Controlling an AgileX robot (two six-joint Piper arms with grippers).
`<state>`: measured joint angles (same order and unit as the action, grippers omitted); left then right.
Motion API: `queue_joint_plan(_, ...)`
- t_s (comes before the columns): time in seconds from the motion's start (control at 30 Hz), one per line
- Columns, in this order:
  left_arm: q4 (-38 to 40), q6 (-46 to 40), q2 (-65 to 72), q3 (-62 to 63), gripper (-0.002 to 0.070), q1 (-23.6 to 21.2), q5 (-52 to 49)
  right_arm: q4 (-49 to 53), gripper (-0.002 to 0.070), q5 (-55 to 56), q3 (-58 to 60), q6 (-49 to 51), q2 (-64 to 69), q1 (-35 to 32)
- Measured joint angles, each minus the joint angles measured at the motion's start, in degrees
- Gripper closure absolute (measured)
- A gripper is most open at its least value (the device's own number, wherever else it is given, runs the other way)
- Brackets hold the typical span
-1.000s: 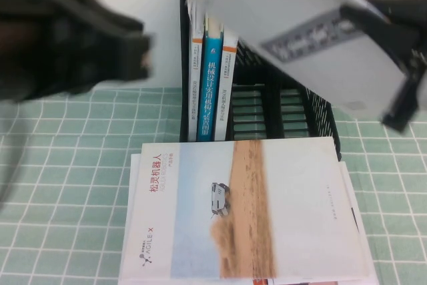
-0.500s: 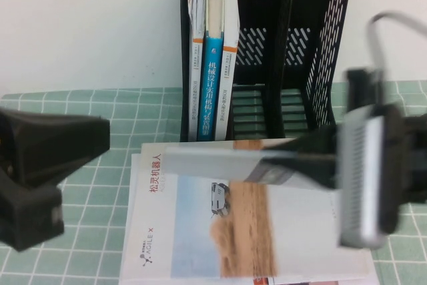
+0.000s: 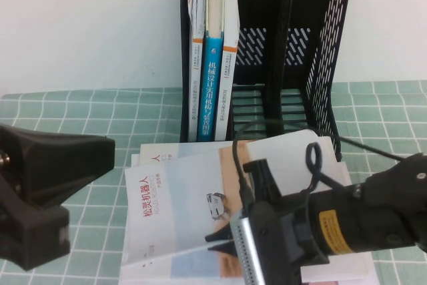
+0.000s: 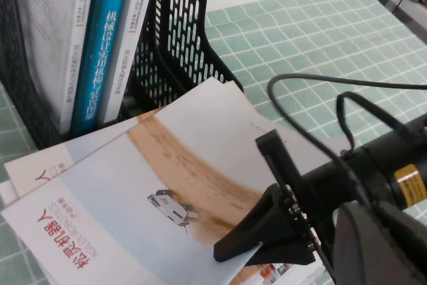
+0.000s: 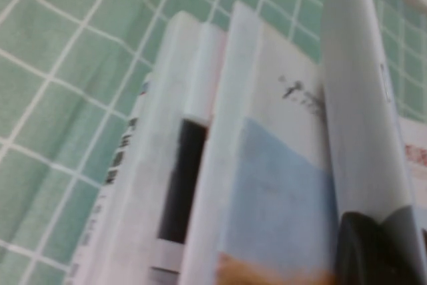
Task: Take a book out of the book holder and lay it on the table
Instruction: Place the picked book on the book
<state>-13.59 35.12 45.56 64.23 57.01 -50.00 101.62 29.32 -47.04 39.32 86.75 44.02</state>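
My right gripper (image 3: pixel 223 243) is shut on the near edge of the book (image 3: pixel 193 195). The book is thin, with a pale blue cover, a tan stripe and a red title. It is held tilted just above a stack of similar books. The left wrist view shows the right gripper (image 4: pixel 230 255) pinching the book (image 4: pixel 133 185). In the right wrist view a black finger (image 5: pixel 373 251) presses on the cover (image 5: pixel 280 185). The black book holder (image 3: pixel 320 65) stands behind on the green checked table (image 3: pixel 80 108). My left gripper (image 3: pixel 53 171) hangs at the left, away from the book.
A stack of similar softcovers (image 3: pixel 155 153) lies flat under the held book. In the holder's left compartment stand a blue-spined book (image 3: pixel 212 85) and white orange-banded books (image 3: pixel 229 78). A black cable (image 3: pixel 313 158) loops over the right arm. A white wall is behind.
My right gripper brought the book down from high by the rack to just over the stack at the front. My left arm dropped to the left side.
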Motion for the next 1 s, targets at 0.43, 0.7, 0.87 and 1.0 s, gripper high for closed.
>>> queue_joint_plan(0.43, 0.0, -0.95, 0.0, 0.0, 0.0678, 0.0, -2.18, -1.23, 0.0272, 1.63, 0.0, 21.11, 2.84, 0.14)
queue_joint_plan(0.7, 0.04, -0.95, 0.0, 0.0, 0.0678, 0.0, -2.57, -1.26, 0.0232, 8.13, -4.42, 35.78, 3.21, 0.14)
queue_joint_plan(0.87, -0.71, -0.95, -0.75, 0.0, 0.0677, 0.0, 3.37, -0.43, 0.0234, 9.74, -9.87, 36.68, 2.67, 0.16)
queue_joint_plan(1.0, -3.4, -1.42, -2.53, 0.0, 0.0678, 0.0, 8.4, 0.02, 0.0342, 6.96, -14.93, 36.68, -0.78, -0.44)
